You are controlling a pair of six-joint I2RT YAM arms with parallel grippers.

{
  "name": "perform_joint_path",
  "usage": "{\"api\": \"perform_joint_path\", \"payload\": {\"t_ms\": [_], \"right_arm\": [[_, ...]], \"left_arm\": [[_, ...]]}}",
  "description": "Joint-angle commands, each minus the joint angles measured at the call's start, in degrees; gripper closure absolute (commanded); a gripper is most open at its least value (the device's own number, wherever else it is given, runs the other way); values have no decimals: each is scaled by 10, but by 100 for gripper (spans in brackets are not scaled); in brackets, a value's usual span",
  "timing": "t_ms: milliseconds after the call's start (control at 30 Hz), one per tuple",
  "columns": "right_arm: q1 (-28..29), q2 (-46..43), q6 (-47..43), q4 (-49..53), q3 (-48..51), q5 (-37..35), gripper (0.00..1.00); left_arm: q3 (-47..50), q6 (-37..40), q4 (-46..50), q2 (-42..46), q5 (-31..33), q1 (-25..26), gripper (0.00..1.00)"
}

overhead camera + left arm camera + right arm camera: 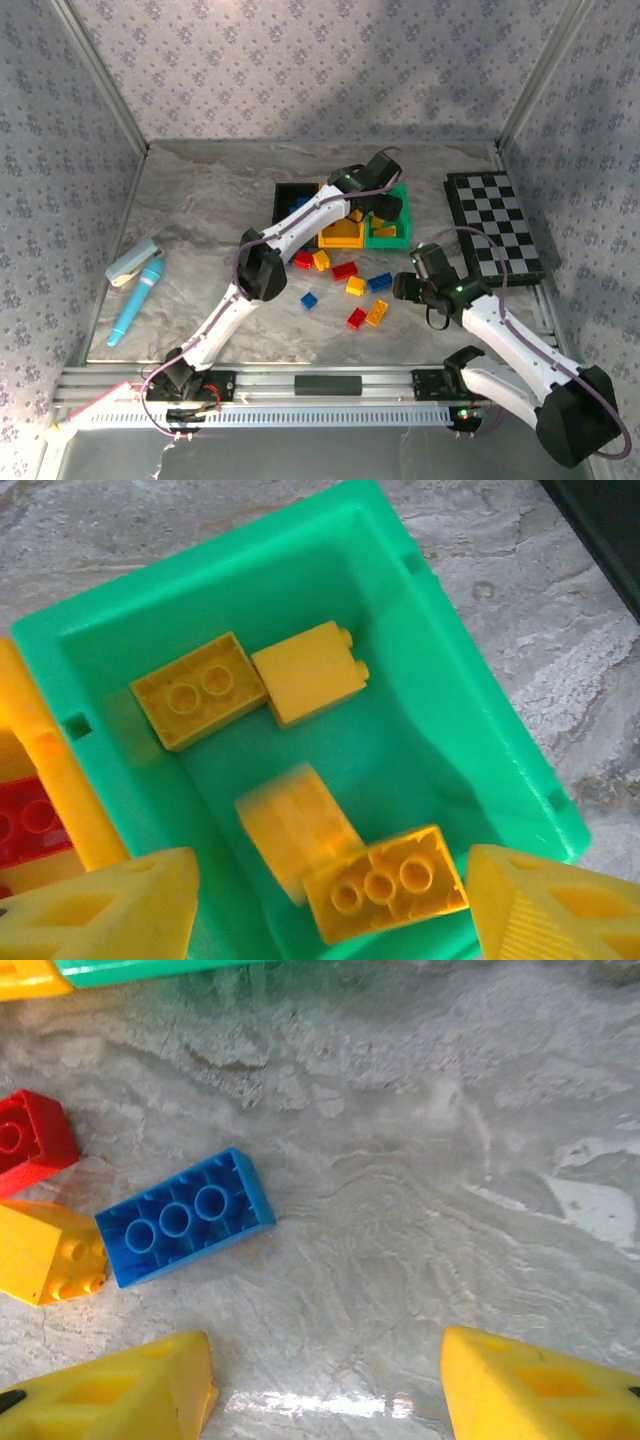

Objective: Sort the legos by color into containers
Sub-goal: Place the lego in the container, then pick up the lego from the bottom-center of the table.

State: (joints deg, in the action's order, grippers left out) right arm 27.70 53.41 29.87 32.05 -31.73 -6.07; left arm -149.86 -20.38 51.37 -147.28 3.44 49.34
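My left gripper (385,208) hangs open over the green bin (470,730), its yellow fingers (110,910) standing wide apart. Several yellow bricks lie in that bin; one (385,885) sits between the jaws, untouched, beside a blurred one (295,825). The orange-yellow bin (340,232) holds a red brick (25,825), and the black bin (290,200) is left of it. My right gripper (415,282) is open over bare table (400,1210). A blue brick (185,1217), a yellow brick (45,1253) and a red brick (30,1140) lie to its left.
Several loose red, yellow and blue bricks (345,285) are scattered in front of the bins. A checkerboard (495,225) lies at the right. A light-blue cylinder with a white block (135,290) lies at the left. Patterned walls enclose the table.
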Motion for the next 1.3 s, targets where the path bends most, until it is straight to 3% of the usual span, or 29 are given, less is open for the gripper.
{"api": "perform_joint_path", "payload": {"t_ms": [0,67,300,700,967,1133,1267], "right_arm": [[20,19,21,-20,7,21,36],[28,32,35,-30,8,37,36],[80,53,127,-60,19,69,32],[144,134,201,-83,14,43,31],[157,195,205,-67,-19,18,37],[159,203,202,-64,-30,17,57],[154,197,191,-48,-45,6,66]], "left_arm": [[46,9,-8,76,-6,8,28],[98,12,-25,113,15,11,24],[352,-2,-154,285,46,20,24],[770,-60,-340,536,98,20,25],[895,-78,-374,629,134,20,25],[923,-87,-369,642,141,19,25],[948,-97,-373,655,140,19,25]]}}
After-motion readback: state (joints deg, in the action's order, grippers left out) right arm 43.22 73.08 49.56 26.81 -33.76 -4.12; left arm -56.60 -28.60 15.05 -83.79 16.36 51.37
